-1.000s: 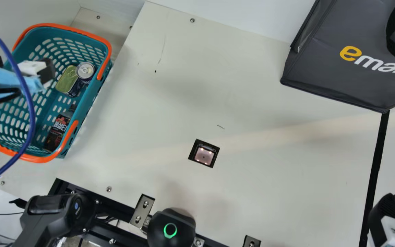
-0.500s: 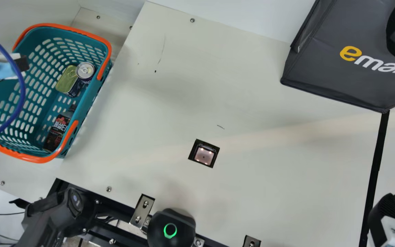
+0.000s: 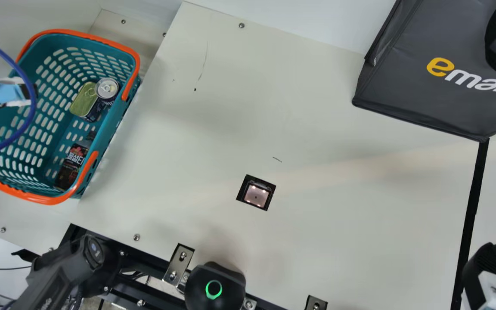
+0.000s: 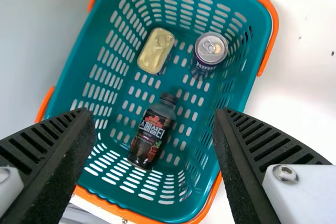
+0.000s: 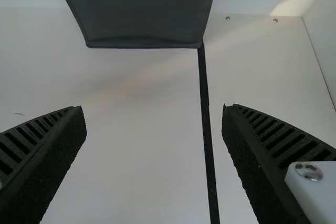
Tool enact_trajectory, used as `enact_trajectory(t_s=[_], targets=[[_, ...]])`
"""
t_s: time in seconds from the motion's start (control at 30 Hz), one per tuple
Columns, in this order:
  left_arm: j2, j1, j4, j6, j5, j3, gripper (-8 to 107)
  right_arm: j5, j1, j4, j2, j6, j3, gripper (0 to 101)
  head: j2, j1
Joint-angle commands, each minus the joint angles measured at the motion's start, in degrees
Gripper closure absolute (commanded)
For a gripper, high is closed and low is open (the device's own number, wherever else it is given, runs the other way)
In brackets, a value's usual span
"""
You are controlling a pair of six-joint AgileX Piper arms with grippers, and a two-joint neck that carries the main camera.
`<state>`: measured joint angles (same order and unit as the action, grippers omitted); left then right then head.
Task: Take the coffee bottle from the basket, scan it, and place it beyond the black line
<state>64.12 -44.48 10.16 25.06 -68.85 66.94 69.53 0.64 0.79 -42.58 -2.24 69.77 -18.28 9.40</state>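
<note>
In the main view, the left gripper [image 4: 155, 118] has been drawn back from over the basket [image 3: 53, 200] towards the left edge of the frame, while the contents are left undisturbed. By this, the approach seems to be being realigned above the coffee bottle [image 4: 151, 136] rather than a grasp begun. The left gripper's fingers are spread wide and nothing is held. The right gripper [image 5: 153, 113] is likewise parted and unladen, kept at the lower right of the main view.

At the left of that frame, the bottle is held in the basket's lower part, lying on its side; higher up, a flat tin [image 4: 156, 51] and a can [image 4: 211, 48] are contained. At the upper right, a dark bag [image 3: 429, 99] is seen, its inside hidden. The scanner [image 3: 256, 196] at centre and the black line [image 3: 472, 202] at right are still to be reached.
</note>
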Motion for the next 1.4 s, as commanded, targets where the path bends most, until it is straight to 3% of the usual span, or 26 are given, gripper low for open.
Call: enact_trajectory(t_s=[0.0,1.37], targets=[[0.68,0.22,-0.33,0.56,0.59,-0.33,9,0.0,0.0,0.0,0.0,0.0,0.0,10,-0.14,-1.48],[19.27,1.85,2.17,17.18,24.72,-12.77,9,0.0,0.0,0.0,0.0,0.0,0.0,10,-0.14,-1.48]])
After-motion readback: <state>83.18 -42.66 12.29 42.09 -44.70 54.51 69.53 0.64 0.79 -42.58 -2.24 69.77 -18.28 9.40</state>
